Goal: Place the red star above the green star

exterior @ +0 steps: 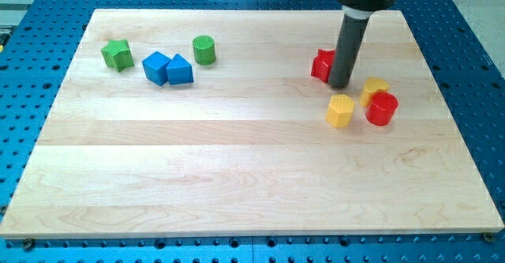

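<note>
While the red star-shaped block (321,64) sat near the top right of the pale wooden desk (237,176), my tip (340,84) touched its right edge, the dark rod partly hiding it. The arm carried no gripper and held nothing. Just below right lay a yellow block (375,89), a yellow hexagonal block (340,110) and a red cylinder (381,108). Far left stood the green star-shaped block (117,54), a blue cube (156,67), a blue triangular block (180,70) and a green cylinder (204,50).
</note>
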Tool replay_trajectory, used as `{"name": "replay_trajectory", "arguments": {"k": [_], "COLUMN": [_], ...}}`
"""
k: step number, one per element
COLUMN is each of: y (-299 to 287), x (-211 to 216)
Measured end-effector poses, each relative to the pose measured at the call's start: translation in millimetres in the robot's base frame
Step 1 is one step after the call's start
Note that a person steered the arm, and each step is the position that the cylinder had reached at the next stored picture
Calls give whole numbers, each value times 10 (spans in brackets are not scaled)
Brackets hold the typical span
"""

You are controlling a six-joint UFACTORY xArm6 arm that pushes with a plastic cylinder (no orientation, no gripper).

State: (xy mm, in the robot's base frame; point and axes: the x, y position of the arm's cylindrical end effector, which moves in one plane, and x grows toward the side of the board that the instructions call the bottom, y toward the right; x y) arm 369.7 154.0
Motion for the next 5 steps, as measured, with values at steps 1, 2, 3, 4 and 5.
{"name": "replay_trajectory", "arguments": {"k": [1, 2, 3, 4, 5], "y": [-565, -1542, -1618, -1659, -1842], "x": [-405, -541, -748, -597, -529]}}
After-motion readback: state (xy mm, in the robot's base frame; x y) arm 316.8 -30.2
